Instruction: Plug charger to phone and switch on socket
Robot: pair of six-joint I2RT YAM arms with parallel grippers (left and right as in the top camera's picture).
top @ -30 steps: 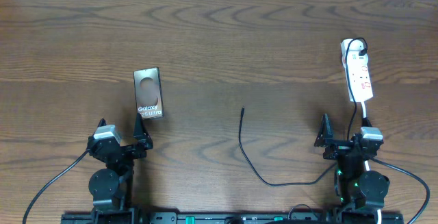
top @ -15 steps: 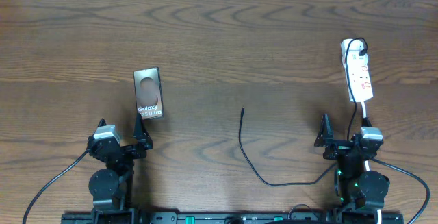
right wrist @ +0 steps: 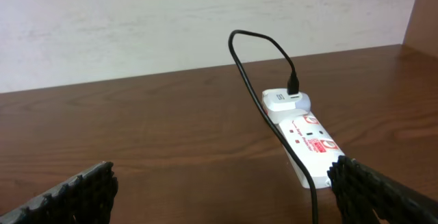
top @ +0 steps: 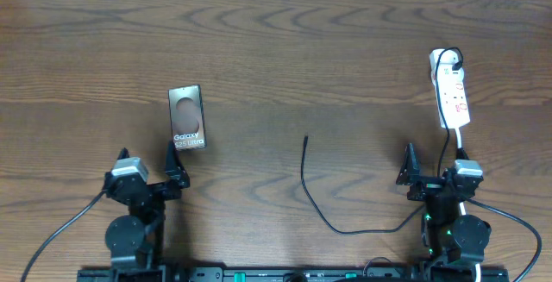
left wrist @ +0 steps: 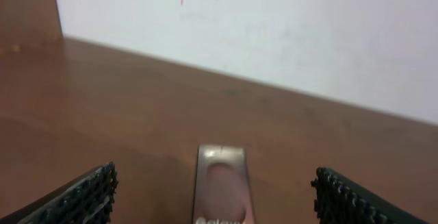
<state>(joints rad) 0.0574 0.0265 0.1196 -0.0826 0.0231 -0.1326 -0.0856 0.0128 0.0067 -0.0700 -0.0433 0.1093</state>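
Brown wooden table (top: 276,49) fills the view, with the left gripper (top: 148,163) and the right gripper (top: 434,174) at its near edge, both with fingers spread wide and holding nothing. A white power strip (top: 451,101) lies far right, and the phone (top: 187,117) lies face up just beyond the left gripper. The black charger cable (top: 321,209) runs from the strip's far end to a loose tip mid-table, well apart from the phone.
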